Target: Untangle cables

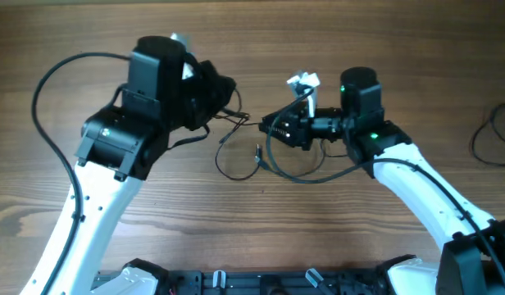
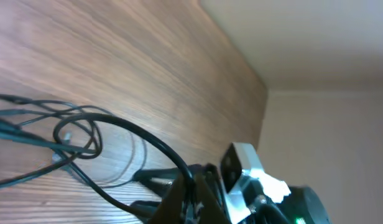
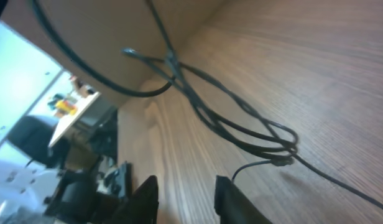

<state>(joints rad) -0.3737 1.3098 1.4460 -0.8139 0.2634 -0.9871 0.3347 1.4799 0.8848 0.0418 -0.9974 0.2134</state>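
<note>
The cables are thin black cords hanging in loose loops above the wooden table between my two grippers, with a small plug end in the middle. In the left wrist view the cables form crossing loops, and one cord runs up into my left gripper, whose fingers are closed on it. In the overhead view my left gripper is at the loops' upper left. My right gripper is open and empty just right of them. In the right wrist view it hovers high over the table, near the knotted cords.
A thicker black wire loop lies at the table's far right edge. A white tag sticks up from the right wrist. Black fixtures line the table's front edge.
</note>
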